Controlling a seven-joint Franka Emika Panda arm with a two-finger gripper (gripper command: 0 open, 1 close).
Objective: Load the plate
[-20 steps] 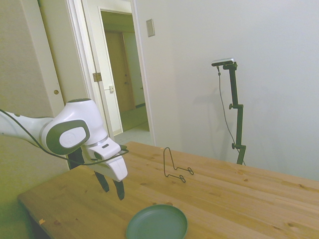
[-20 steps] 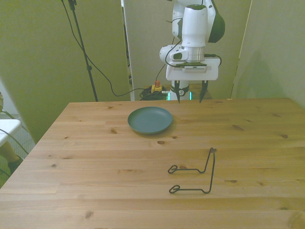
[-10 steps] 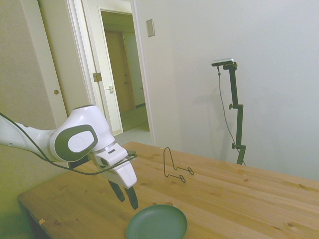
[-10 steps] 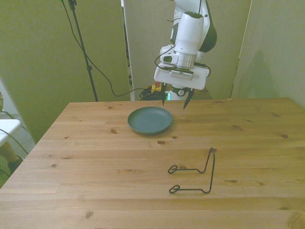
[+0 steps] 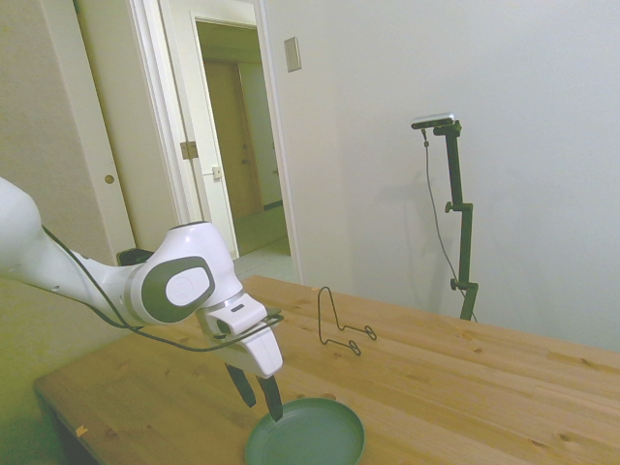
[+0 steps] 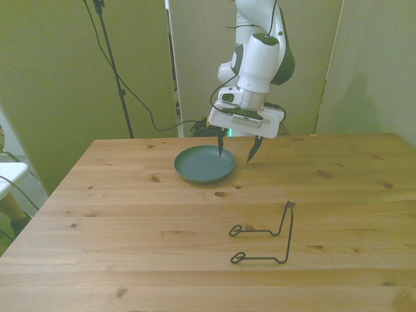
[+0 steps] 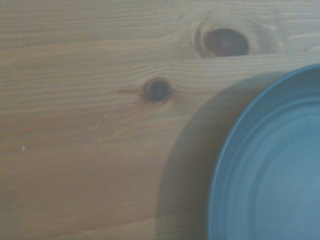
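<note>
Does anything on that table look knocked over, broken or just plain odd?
Nothing stands out. The plate lies flat and whole on the table, the wire rack stands upright and apart from it, and the gripper hangs over the plate's rim with fingers open. Nothing is spilled.

The side view's lower edge cut off the near part of the plate [image 5: 308, 436], and the arm [image 5: 58, 271] ran out past its left edge. The wrist view held only one arc of the plate [image 7: 270, 170], the rest cut by the frame. Whether the finger [image 6: 221, 145] above the plate touched it could not be told.
</note>
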